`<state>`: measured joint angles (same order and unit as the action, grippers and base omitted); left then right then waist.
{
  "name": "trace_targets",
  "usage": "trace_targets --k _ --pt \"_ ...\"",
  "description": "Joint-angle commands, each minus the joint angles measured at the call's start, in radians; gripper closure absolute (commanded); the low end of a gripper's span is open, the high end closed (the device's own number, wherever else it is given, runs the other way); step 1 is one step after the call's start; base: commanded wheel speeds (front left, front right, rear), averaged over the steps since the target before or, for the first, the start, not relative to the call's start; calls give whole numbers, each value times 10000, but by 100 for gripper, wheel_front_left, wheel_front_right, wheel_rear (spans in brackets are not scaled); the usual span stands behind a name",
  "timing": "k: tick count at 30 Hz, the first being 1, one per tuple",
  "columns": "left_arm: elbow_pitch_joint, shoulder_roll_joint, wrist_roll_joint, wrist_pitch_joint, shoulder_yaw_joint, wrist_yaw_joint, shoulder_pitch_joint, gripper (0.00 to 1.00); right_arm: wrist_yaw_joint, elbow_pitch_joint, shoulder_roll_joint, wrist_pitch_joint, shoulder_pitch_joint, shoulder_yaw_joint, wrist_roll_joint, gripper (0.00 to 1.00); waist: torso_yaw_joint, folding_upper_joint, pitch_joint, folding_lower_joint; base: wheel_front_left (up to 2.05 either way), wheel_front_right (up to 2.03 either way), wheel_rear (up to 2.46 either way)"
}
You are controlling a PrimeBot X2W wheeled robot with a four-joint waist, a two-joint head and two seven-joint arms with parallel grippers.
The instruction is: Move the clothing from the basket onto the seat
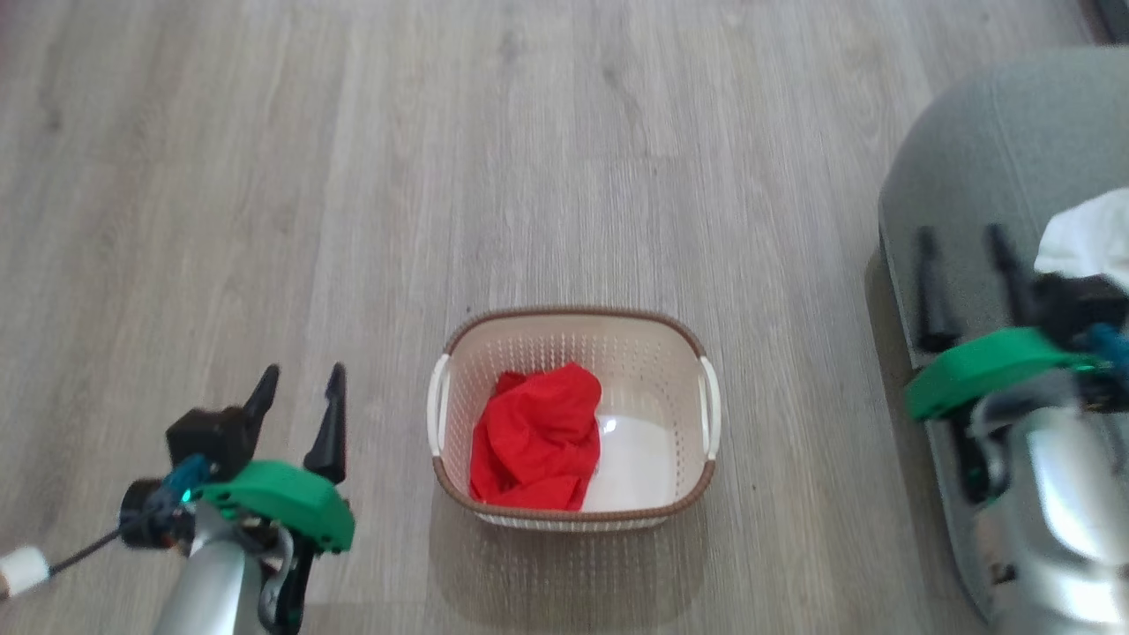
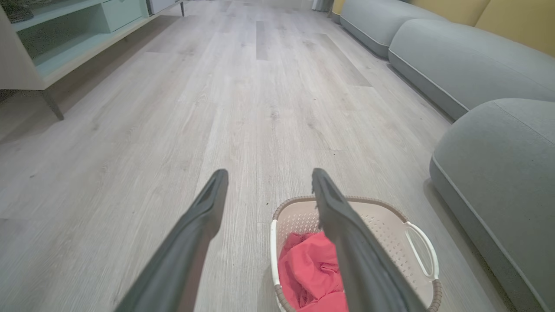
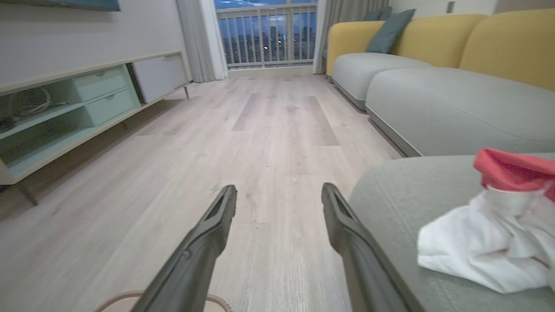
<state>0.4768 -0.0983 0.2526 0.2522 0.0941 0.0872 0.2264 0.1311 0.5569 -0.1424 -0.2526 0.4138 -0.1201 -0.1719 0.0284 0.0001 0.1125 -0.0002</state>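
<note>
A cream basket (image 1: 684, 353) with a brown rim stands on the floor, holding a crumpled red garment (image 1: 536, 438) in its left half. The left wrist view shows that red garment (image 2: 310, 271) and the basket (image 2: 390, 225) past my right finger. My left gripper (image 1: 299, 380) hovers open to the left of the basket, empty. Over the left edge of the grey-green seat (image 1: 988, 150), my right gripper (image 1: 961, 235) is open and empty. A red and white garment (image 3: 498, 234) lies on the seat (image 3: 403, 195), just right of the right gripper (image 3: 279, 195).
The basket's smooth white bottom shows beside the red garment. More grey sofa cushions (image 2: 455, 56) with yellow backrests (image 3: 433, 39) line the right side. A low pale green media cabinet (image 3: 65, 112) runs along the left wall. Wood floor (image 1: 441, 176) spreads beyond the basket.
</note>
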Motion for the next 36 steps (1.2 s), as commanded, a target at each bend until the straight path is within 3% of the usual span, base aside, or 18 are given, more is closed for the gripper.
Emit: trace_targets --k 1,7,13,22,36 --pt "-496 -8 -219 95 -627 -80 13 0 -4 -532 175 -91 -84 594 22 0 159 -1 -359 2 0 0 0" --pt "-1042 231 -657 95 -1473 -26 -534 0 -4 -1075 580 -91 -667 1819 50 0 124 -1 -806 2 0 0 0" --pt "-1390 373 -879 95 -1803 9 -888 0 -4 -1291 650 -91 -1086 2125 85 0 42 -1 -981 2 0 0 0" --pt "-2046 472 -1004 95 -1875 58 -1658 0 -4 -1549 732 -91 -1920 1885 173 0 -145 -1 -1183 2 0 0 0" --pt "-1890 479 -868 95 -1288 98 -1972 0 -4 -1645 812 -91 -2206 1633 335 0 -305 -1 -1052 2 0 0 0"
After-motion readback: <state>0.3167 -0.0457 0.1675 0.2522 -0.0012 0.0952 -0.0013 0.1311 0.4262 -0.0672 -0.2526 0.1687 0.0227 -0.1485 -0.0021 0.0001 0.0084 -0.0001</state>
